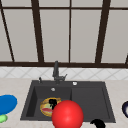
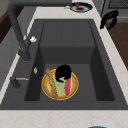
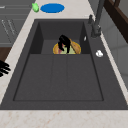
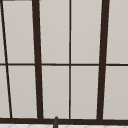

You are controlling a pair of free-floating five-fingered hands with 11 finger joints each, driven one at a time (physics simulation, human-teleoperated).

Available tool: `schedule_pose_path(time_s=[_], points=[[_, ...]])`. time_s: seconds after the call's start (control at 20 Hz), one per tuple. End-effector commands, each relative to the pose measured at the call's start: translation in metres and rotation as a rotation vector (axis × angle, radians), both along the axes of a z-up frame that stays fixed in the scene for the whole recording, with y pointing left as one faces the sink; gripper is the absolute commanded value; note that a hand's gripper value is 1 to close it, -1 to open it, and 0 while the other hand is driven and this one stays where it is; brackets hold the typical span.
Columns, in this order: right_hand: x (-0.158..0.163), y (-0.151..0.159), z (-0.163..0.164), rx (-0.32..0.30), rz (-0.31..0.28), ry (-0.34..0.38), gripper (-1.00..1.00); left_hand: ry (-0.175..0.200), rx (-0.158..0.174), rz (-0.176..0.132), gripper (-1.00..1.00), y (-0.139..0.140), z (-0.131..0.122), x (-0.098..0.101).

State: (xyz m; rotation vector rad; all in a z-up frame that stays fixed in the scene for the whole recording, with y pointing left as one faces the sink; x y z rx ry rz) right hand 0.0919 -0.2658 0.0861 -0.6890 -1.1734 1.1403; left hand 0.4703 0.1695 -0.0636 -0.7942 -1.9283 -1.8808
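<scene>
The left hand (image 1: 52,102) is down in the basin of the dark sink (image 1: 105,100), its fingers curled over the yellow-rimmed plate (image 2: 73,91); whether they actually pinch the plate or merely rest on it cannot be told. In the left side view that hand (image 2: 63,73) sits at about the plate's 12 o'clock, above a brown stick-like piece (image 2: 51,83), a pale green piece and a red strip lying on the plate. The plate itself lies on the floor of the left basin, at roughly 7 o'clock from the faucet (image 1: 56,71) in the front view. The right hand (image 1: 97,123) hangs in the air by the sink's front edge, at about 4 o'clock from the basin, fingers loosely curled and holding nothing. A red ball (image 1: 67,114) stands in front of the sink. A blue plate (image 1: 7,103) and a green item (image 1: 2,118) lie on the counter at 9 o'clock, and a dark plate (image 2: 80,7) at the other end. No writing, label or brand can be read anywhere.
</scene>
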Motion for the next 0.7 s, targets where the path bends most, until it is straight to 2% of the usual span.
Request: schedule_pose_path(time_s=[0.0, 0.05, 0.2, 0.3, 0.4, 0.65], points=[[0.0, 0.0, 0.0, 0.0, 0.0, 0.0, 0.0, 0.063, -0.004, -0.015, -1.0, 0.0, -0.002, -0.003], [0.0, 0.0, 0.0, 0.0, 0.0, 0.0, 0.0, 0.088, -0.015, -0.012, -1.0, 0.0, 0.003, 0.001], [0.0, 0.0, 0.0, 0.0, 0.0, 0.0, 0.0, 0.114, -0.041, -0.021, -1.0, -0.001, 0.011, 0.009], [0.0, 0.0, 0.0, 0.0, 0.0, 0.0, 0.0, 0.105, -0.061, -0.027, -1.0, -0.001, 0.016, 0.011], [0.0, 0.0, 0.0, 0.0, 0.0, 0.0, 0.0, 0.122, -0.079, -0.04, -1.0, 0.0, 0.024, 0.006], [0.0, 0.0, 0.0, 0.0, 0.0, 0.0, 0.0, 0.203, -0.099, -0.051, -1.0, 0.007, 0.028, 0.007]])
